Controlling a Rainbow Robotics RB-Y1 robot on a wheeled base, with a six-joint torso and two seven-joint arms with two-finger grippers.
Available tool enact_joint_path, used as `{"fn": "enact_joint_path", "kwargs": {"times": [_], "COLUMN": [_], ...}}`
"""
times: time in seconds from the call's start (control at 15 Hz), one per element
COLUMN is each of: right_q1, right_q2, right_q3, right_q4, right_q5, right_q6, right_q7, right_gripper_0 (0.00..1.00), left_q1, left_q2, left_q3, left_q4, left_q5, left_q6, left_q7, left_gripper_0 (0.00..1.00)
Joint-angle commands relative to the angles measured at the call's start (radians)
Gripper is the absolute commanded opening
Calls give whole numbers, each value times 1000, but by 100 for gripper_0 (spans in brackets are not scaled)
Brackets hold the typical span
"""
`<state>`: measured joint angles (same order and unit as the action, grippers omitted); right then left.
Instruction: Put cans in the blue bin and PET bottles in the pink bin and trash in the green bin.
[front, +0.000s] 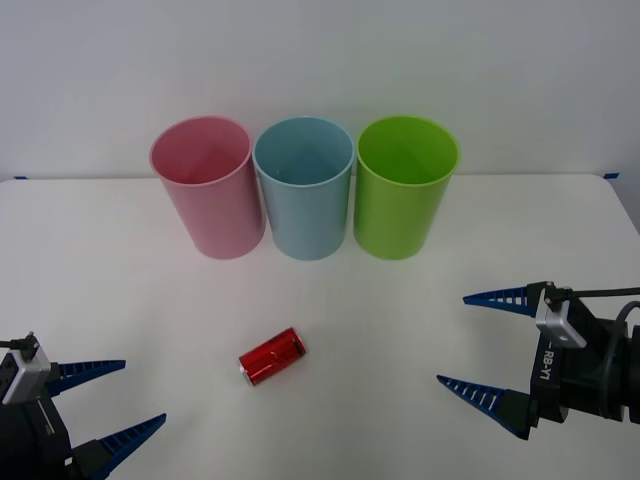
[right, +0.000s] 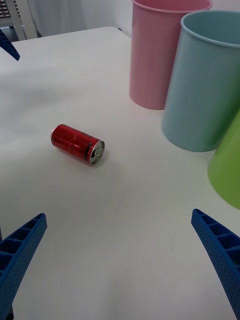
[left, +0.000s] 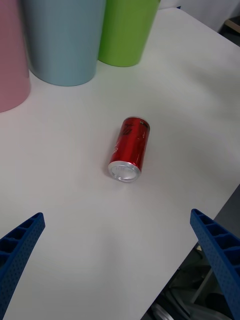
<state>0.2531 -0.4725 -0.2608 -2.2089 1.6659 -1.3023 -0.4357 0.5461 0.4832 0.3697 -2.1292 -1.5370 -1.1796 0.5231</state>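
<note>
A small red can (front: 272, 356) lies on its side on the white table, in front of the bins; it also shows as the can (right: 78, 144) and the can (left: 129, 149) in the wrist views. The pink bin (front: 207, 187), blue bin (front: 304, 187) and green bin (front: 404, 186) stand upright in a row at the back, left to right. My left gripper (front: 112, 402) is open at the near left, apart from the can. My right gripper (front: 478, 345) is open at the near right, also apart from it. No PET bottles or trash are in view.
The white table (front: 100, 260) ends at a wall behind the bins. Its near edge (left: 200, 235) shows in the left wrist view, with floor beyond. Bare tabletop lies all around the can.
</note>
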Motion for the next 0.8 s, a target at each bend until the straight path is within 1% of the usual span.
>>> {"fn": "enact_joint_path", "kwargs": {"times": [0.07, 0.6, 0.73, 0.8], "right_q1": [0, 0, 0, 0], "right_q2": [0, 0, 0, 0], "right_q3": [0, 0, 0, 0], "right_q4": [0, 0, 0, 0], "right_q5": [0, 0, 0, 0], "right_q6": [0, 0, 0, 0], "right_q7": [0, 0, 0, 0], "right_gripper_0": [100, 100, 100, 100], "left_q1": [0, 0, 3, 8], "left_q2": [0, 0, 20, 51], "left_q3": [0, 0, 18, 14], "left_q4": [0, 0, 17, 8], "left_q5": [0, 0, -43, -32], "left_q6": [0, 0, -3, 2], "left_q7": [0, 0, 0, -2], "left_gripper_0": [100, 100, 100, 100]}}
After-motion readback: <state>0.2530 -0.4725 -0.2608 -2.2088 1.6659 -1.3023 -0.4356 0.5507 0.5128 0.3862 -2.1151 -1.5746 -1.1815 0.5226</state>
